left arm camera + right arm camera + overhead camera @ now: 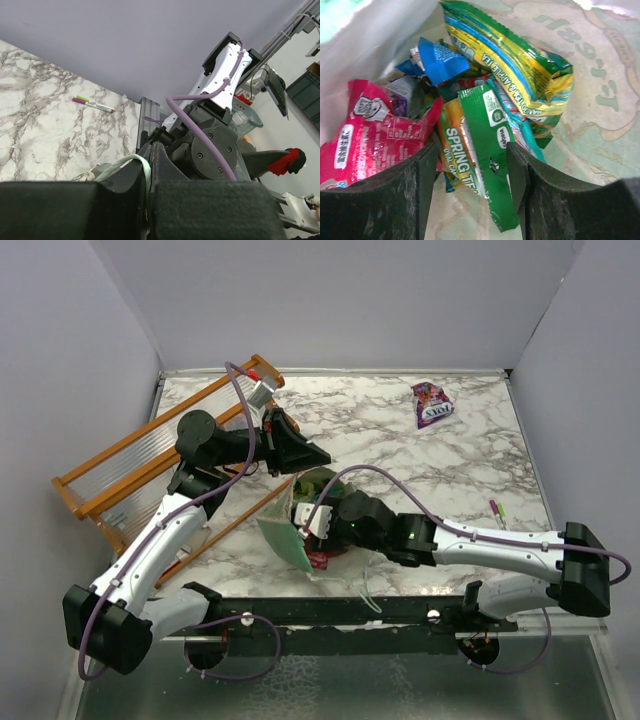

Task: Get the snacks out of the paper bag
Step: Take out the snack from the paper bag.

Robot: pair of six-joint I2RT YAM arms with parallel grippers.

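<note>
The mint-green paper bag [283, 536] lies near the table's front edge, its mouth held up. My left gripper [322, 455] is shut on the bag's pale string handle [134, 162] above the bag. My right gripper [316, 532] reaches into the bag's mouth. In the right wrist view it [470, 172] is open, its fingers either side of a green "Spring Tea" packet [482, 130]. Around that lie a red-pink packet [367, 137], a green-and-yellow packet [520, 65] and a blue one [437, 59], on the bag's cream inside [605, 115]. A purple packet [432, 404] lies on the table near the back edge, right of centre.
An orange wooden rack [140, 455] leans at the left edge beside my left arm. A pink-capped pen [497, 510] lies at the right and also shows in the left wrist view [93, 103]. White walls enclose the marble table [380, 430].
</note>
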